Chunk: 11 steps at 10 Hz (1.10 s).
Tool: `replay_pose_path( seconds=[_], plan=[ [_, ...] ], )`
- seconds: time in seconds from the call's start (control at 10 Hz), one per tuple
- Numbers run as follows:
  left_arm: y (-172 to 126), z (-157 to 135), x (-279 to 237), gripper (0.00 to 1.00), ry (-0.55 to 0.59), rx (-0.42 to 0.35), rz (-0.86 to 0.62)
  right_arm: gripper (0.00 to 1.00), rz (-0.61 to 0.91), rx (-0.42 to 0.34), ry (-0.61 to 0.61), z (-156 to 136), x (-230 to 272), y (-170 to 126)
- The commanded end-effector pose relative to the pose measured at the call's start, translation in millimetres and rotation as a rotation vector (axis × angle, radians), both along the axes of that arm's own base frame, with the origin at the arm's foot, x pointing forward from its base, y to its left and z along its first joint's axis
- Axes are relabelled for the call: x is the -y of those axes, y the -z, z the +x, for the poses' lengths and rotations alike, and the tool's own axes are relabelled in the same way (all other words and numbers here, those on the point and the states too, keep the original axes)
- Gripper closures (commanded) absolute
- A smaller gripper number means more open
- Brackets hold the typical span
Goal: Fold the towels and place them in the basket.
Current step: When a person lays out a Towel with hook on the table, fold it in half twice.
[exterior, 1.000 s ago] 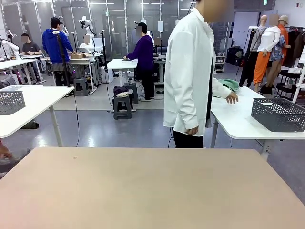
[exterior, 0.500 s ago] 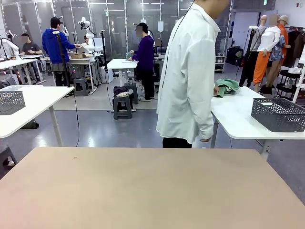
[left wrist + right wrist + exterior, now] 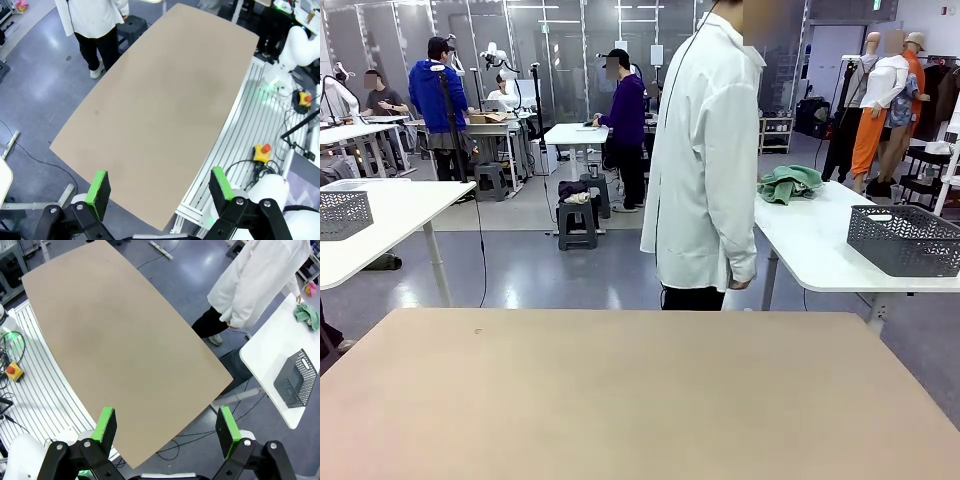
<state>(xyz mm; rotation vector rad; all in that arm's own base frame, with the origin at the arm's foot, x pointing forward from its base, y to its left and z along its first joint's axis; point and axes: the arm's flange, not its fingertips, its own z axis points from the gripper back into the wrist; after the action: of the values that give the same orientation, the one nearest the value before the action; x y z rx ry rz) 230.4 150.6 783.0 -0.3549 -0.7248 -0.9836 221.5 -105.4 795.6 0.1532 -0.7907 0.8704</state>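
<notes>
A mint green towel point(image 3: 790, 183) lies bunched on a white side table point(image 3: 820, 250) behind and to the right of the tan work table point(image 3: 620, 400). In the right wrist view this towel point(image 3: 306, 313) sits at the far end of that side table. A dark grey mesh basket point(image 3: 905, 238) stands on the same side table, nearer its right end, and the right wrist view has the basket point(image 3: 296, 379) at its right edge. Both grippers hang high over the tan table, far from the towel. My left gripper point(image 3: 159, 189) is open and holds nothing, and my right gripper point(image 3: 166, 427) likewise.
A person in a white coat point(image 3: 705, 160) stands between the tan table and the side table, arms down. Another mesh basket point(image 3: 342, 213) rests on a white table at the left. Other people work at tables far behind.
The person has taken the hand off the green towel and still faces the side table. The towel now lies more bunched. Neither gripper has changed.
</notes>
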Motion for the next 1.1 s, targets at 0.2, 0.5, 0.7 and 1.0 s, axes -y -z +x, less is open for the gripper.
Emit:
replay_pose_path(
  seconds=[0.2,0.5,0.7,1.0],
  plan=[
    [-0.8,1.3,0.3,0.0,-0.007,0.012,-0.002,0.0,0.005,0.004,0.002,0.7,0.0,0.3],
    [-0.8,1.3,0.3,0.0,-0.007,0.012,-0.002,0.0,0.005,0.004,0.002,0.7,0.0,0.3],
    [-0.8,1.3,0.3,0.0,-0.007,0.012,-0.002,0.0,0.005,0.004,0.002,0.7,0.0,0.3],
    [-0.8,1.3,0.3,0.0,-0.007,0.012,-0.002,0.0,0.005,0.004,0.002,0.7,0.0,0.3]
  ],
)
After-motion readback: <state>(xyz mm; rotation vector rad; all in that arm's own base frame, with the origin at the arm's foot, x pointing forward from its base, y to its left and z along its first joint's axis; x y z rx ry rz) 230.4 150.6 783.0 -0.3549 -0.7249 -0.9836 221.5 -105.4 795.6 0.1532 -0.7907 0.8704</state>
